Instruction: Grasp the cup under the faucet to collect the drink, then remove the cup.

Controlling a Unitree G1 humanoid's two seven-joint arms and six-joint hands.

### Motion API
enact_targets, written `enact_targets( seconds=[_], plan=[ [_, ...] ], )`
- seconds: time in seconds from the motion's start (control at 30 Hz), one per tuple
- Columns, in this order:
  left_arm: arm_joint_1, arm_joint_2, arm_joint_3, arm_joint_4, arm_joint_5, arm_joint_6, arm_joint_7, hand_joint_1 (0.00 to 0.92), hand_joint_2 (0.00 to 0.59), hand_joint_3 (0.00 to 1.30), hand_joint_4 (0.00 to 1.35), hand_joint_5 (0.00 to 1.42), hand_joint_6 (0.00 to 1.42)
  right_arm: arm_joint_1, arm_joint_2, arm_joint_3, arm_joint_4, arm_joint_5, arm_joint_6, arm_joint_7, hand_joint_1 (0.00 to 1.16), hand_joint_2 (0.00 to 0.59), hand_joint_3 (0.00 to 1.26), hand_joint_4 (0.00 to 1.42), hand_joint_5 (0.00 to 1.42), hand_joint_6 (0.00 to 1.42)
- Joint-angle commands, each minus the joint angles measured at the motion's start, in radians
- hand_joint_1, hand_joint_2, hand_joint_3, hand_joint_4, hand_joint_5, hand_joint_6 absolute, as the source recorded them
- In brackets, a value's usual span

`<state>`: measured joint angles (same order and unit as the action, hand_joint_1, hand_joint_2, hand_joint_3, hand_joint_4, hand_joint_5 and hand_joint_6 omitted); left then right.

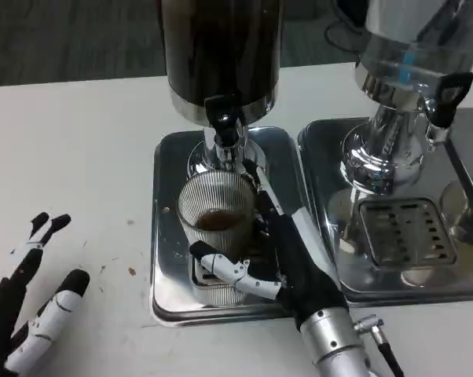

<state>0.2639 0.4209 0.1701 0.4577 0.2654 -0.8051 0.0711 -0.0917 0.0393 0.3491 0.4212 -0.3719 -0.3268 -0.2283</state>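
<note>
A clear ribbed cup (217, 214) with a little brown drink in its bottom stands on the drip grate (213, 287) of the left dispenser, right under its black faucet (225, 119). My right hand (280, 251) is at the cup's right side, fingers still mostly open and only starting to close. The dispenser's dark tank (221, 47) rises above the faucet. My left hand (28, 310) lies at the table's lower left, fingers apart and holding nothing, well clear of the cup.
A shiny metal tray (170, 236) carries the left dispenser. A second dispenser with a clear tank (413, 55), its own black tap (445, 98) and a drip grate (405, 232) stands close on the right. White table (71, 157) stretches to the left.
</note>
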Motion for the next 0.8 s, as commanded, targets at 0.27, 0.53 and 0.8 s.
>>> enact_targets(
  seconds=[0.27, 0.53, 0.8],
  plan=[
    [0.027, 0.013, -0.004, -0.033, -0.023, 0.021, -0.016, 0.000, 0.203, 0.18, 0.00, 0.03, 0.00, -0.021, 0.023, -0.005, 0.072, 0.019, -0.033, -0.002, 0.78, 0.164, 0.06, 0.17, 0.26, 0.42],
    [0.040, 0.004, 0.006, -0.049, -0.035, 0.035, -0.010, 0.000, 0.210, 0.22, 0.00, 0.04, 0.00, -0.044, 0.027, -0.010, 0.109, 0.043, -0.049, 0.018, 0.81, 0.161, 0.13, 0.22, 0.35, 0.50],
    [0.057, -0.004, 0.011, -0.070, -0.046, 0.050, -0.008, 0.000, 0.215, 0.26, 0.00, 0.04, 0.00, -0.053, 0.036, -0.015, 0.146, 0.052, -0.068, 0.013, 0.88, 0.165, 0.18, 0.27, 0.44, 0.61]
  ],
)
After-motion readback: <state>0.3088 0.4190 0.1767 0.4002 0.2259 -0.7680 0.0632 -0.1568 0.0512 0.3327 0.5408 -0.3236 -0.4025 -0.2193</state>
